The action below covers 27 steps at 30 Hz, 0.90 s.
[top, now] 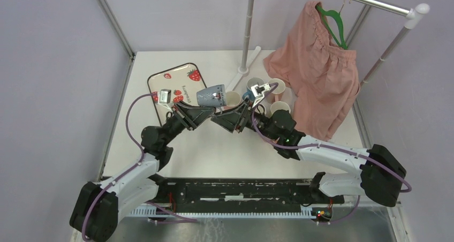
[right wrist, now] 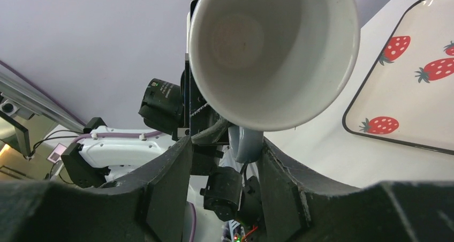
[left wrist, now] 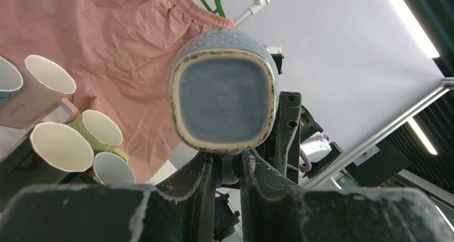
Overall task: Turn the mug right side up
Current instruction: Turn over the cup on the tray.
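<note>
A blue-grey mug with a white inside hangs in the air on its side above the table's middle, base to the left and mouth to the right. My left gripper is shut on its handle from below. The left wrist view shows the mug's squarish base above the closed fingers. My right gripper is open just under the mug's mouth side. In the right wrist view the mug's mouth faces the camera. The handle hangs between the spread fingers, close to the right one.
A strawberry-print tray lies at the back left. Several upright mugs stand at the back right, also in the left wrist view. Pink shorts hang on a green hanger from a clothes rack, whose pole stands behind the mugs.
</note>
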Tool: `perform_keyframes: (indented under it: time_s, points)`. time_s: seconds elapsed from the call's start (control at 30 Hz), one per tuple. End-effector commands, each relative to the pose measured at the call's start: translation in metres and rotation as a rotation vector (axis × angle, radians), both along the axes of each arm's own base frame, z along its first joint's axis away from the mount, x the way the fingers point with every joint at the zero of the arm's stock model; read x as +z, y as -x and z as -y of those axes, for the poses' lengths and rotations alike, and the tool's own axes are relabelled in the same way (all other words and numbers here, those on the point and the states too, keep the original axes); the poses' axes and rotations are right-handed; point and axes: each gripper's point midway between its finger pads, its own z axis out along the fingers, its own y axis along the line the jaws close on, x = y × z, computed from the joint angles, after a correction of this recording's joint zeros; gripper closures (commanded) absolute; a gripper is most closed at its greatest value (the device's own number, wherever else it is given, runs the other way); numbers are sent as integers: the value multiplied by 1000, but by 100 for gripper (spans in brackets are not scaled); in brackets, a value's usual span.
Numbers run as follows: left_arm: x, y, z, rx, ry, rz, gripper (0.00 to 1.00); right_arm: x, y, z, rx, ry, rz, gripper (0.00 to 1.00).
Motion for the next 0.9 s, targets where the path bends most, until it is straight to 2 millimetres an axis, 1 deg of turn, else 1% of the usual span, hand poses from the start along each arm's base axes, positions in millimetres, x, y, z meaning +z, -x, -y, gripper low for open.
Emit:
perform_keyframes:
  time_s: [0.0,0.13,0.4,0.67,0.87]
  points:
    - [29,19,1,-58,51,111,98,30,7,1,27,-45,64,48]
    - [27,24,2,-76,48,112,98,30,6,3,24,-44,59,50]
    - [26,28,0,-71,51,114,98,32,2,9,5,-52,58,59]
    - [27,28,1,-80,45,119,98,30,3,7,16,-51,45,67]
    - [27,28,4,-89,38,119,98,30,4,3,35,-46,45,69]
